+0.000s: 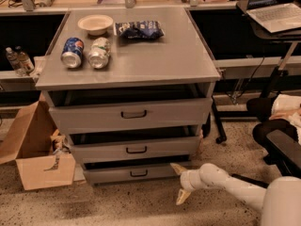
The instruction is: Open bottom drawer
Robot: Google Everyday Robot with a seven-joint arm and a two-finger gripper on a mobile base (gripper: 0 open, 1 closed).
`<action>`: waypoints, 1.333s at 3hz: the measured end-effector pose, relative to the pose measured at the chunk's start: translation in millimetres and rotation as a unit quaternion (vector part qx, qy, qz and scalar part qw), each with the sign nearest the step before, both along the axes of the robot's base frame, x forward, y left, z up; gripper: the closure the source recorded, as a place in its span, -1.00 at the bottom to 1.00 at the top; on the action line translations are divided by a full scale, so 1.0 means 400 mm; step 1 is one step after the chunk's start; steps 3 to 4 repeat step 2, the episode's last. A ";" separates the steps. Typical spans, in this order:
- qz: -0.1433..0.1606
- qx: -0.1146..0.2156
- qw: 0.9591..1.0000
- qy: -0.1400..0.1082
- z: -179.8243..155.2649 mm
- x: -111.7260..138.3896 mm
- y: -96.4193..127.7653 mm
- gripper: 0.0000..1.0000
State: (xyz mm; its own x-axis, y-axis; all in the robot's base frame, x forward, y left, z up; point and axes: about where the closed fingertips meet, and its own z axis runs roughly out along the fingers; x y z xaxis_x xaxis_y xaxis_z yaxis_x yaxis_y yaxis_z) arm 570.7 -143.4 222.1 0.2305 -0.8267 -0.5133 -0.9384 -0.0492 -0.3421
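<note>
The bottom drawer [117,173] is the slim grey front at the foot of the cabinet, with a small black centre pull [138,173]. A dark gap shows above it. My gripper [180,182] is low near the floor, just right of and in front of the drawer's right end. Its two cream fingers [178,168] are spread apart and hold nothing. The white arm [235,189] runs in from the lower right.
The middle drawer [136,149] and top drawer [133,114] sit above. On the cabinet top [155,55] are a bowl [95,23], two cans [86,53] and a chip bag [139,29]. An open cardboard box [37,159] stands at left, a chair [282,140] at right.
</note>
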 end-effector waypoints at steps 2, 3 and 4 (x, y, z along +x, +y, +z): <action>0.008 0.017 1.000 0.002 0.025 -0.089 -0.066 -1.00; 0.008 0.017 1.000 0.002 0.025 -0.089 -0.066 -1.00; 0.008 0.017 1.000 0.002 0.025 -0.089 -0.066 -1.00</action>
